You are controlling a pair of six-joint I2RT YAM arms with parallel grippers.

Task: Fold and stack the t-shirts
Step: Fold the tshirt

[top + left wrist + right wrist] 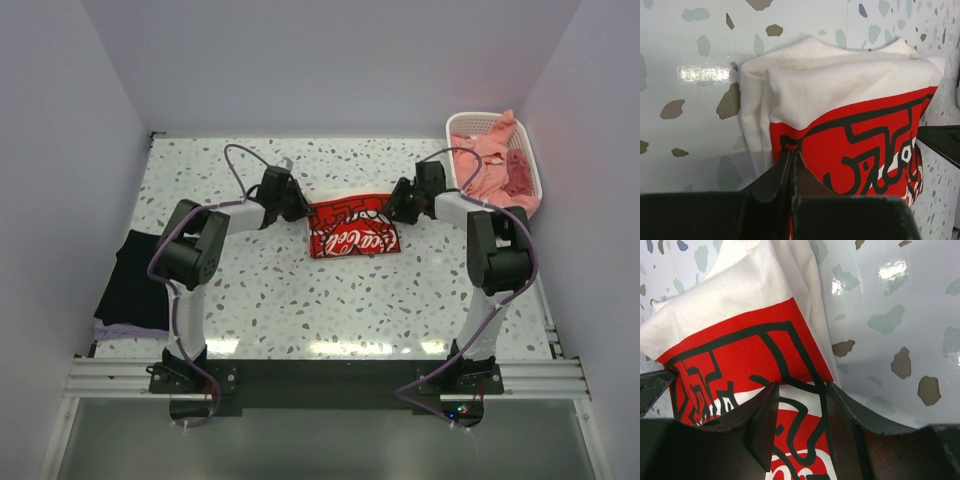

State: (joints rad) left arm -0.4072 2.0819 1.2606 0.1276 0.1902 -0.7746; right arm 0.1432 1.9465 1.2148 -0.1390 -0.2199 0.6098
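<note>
One cream-white t-shirt (350,232) with a red-and-black print lies folded into a compact block directly between the two grippers, its short ends facing each set of tips. It is soft, light cloth in several layers. It will sag and slide open if lifted from one side only, so each end needs a pinch through every layer at the folded edge, not just the top sheet.

The left gripper (298,208) is clenched: in its wrist view the fingers meet with no gap, right at the shirt's near edge where white meets red, and appear to nip the cloth there. The right gripper (395,205) has its jaws parted, one to each side of the opposite edge. Printed cloth shows in the gap, but the fingers (765,415) are not pressed onto it, so I judge that end is not yet secured. A lift now would probably drag the block unevenly towards the left gripper.

Beneath both grippers is the glossy speckled table (300,290), slick enough for the block to slip, not crease. Well back and outward of the left gripper sits a black t-shirt (135,285) on a pale lavender one (125,328). Just outward of the right gripper, a white lattice basket (478,119) holds a crumpled salmon-pink t-shirt (490,160).
</note>
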